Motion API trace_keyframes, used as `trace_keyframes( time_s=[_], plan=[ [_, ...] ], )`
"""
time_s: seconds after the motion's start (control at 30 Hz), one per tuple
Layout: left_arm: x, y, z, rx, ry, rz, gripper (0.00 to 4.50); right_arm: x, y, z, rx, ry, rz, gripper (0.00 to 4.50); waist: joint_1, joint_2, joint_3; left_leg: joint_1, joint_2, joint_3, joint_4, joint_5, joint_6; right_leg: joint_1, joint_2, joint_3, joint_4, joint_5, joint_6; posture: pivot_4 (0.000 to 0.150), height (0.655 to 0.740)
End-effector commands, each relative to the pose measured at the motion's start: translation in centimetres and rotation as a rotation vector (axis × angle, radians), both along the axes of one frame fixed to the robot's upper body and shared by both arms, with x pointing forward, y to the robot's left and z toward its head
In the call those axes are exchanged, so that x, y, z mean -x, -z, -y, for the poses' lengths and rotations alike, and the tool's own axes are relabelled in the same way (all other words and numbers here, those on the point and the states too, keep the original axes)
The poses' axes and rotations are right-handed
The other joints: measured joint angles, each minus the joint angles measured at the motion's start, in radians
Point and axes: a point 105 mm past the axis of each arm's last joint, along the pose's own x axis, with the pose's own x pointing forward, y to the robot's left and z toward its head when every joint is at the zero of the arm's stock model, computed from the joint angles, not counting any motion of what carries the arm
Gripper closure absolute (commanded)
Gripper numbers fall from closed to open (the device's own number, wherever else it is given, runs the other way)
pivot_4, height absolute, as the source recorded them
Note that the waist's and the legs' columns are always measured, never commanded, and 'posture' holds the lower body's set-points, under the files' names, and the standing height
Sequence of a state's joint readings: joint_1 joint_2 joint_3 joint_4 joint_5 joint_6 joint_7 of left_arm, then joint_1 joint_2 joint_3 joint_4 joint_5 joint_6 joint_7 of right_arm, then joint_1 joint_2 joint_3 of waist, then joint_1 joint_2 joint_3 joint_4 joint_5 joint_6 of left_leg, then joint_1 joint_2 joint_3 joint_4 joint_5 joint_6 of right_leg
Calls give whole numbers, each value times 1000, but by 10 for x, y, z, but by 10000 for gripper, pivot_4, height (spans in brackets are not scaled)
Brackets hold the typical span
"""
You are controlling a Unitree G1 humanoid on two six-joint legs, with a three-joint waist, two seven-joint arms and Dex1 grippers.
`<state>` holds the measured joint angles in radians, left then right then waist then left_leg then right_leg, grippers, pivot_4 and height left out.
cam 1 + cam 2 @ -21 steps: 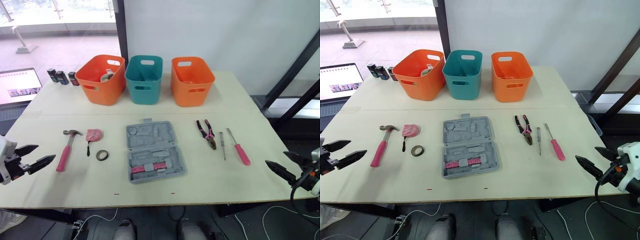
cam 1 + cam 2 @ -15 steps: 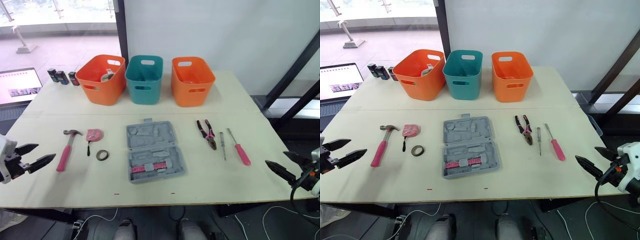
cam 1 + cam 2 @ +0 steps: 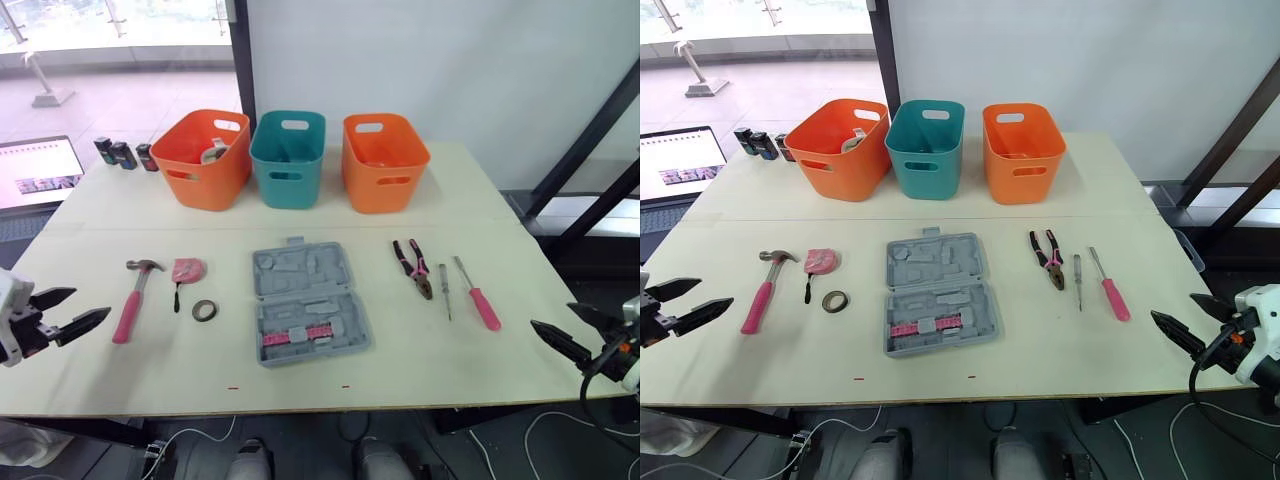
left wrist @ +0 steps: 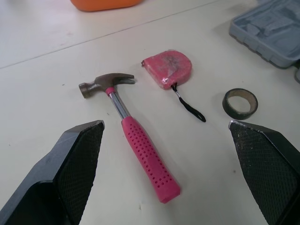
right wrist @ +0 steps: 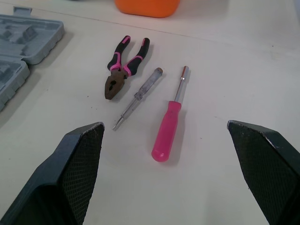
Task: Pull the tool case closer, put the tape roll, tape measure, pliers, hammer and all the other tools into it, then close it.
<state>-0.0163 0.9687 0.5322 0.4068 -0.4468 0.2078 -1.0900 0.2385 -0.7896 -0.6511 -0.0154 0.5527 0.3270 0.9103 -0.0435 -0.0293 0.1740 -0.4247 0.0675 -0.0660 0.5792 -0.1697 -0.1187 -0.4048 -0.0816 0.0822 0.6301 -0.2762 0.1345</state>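
One grey moulded-plastic tool case (image 3: 310, 303) lies open.

Table (image 3: 440, 350) with tool case (image 3: 309, 303), hammer (image 3: 133, 297), pliers (image 3: 414, 266)

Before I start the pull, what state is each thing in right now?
Tool case: open, lying flat.
Hammer: on table, outside case.
Tape measure: on table, outside case.
Tape roll: flat on table.
Pliers: on table, handles slightly apart.
Pink screwdriver: on table.
Left gripper: open, empty.
Right gripper: open, empty.
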Motion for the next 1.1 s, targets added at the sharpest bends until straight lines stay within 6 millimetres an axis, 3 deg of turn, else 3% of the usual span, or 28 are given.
trace_keyframes(
  time_s=[0.03,0.27,0.37,0.47,0.57,0.67,0.7,0.83,0.9,1.0,1.1],
  plan=[
    [-2,-10,-2,-18,6,33,0,0,-10,1,19,1,42,506,0,0,0,0,0,0,0,0,0,0,0,0,0,0,0,1500,7400],
    [-4,0,5,-7,20,10,0,-2,-8,-5,26,-7,36,506,0,0,0,0,0,0,0,0,0,0,0,0,0,0,0,1500,7400],
    [-11,9,31,41,91,9,0,-14,-14,-33,3,-82,45,506,-1,0,0,0,0,0,0,0,0,0,0,0,0,0,0,1500,7400],
    [-23,21,76,85,203,10,9203,-34,-16,-74,9,-182,44,9406,-1,1,0,1,0,0,1,0,0,1,0,0,1,0,0,1500,7400],
    [-38,29,118,87,294,14,25109,-49,-15,-128,14,-344,21,24540,2,0,0,1,0,0,1,0,0,2,1,0,2,0,1,1500,7400],
    [-54,37,140,33,330,7,41374,-69,-9,-164,59,-423,-3,40615,4,0,0,1,0,-2,2,0,1,2,2,0,2,0,1,1500,7400],
    [-59,41,146,9,338,-1,44785,-76,-6,-177,79,-448,-10,44405,5,0,0,0,0,-2,2,0,1,2,2,0,2,0,1,1500,7400],
    [-80,58,162,-76,321,-58,44785,-113,14,-207,189,-474,-76,44405,1,0,0,0,0,-2,3,0,1,2,2,0,2,1,2,1500,7400],
    [-84,59,173,-63,332,-74,44785,-121,23,-217,247,-516,-115,44405,1,0,0,0,0,-2,3,0,1,2,2,0,2,2,4,1500,7400],
    [-88,61,189,-66,374,-84,44785,-134,38,-220,348,-539,-166,44405,5,0,0,-1,-1,-3,2,0,2,1,2,-1,3,2,6,1500,7400],
    [-90,72,193,-122,392,-112,44785,-145,54,-216,466,-538,-208,44405,6,1,0,-1,-1,-4,2,0,2,1,2,-2,4,2,6,1500,7400]
  ],
)
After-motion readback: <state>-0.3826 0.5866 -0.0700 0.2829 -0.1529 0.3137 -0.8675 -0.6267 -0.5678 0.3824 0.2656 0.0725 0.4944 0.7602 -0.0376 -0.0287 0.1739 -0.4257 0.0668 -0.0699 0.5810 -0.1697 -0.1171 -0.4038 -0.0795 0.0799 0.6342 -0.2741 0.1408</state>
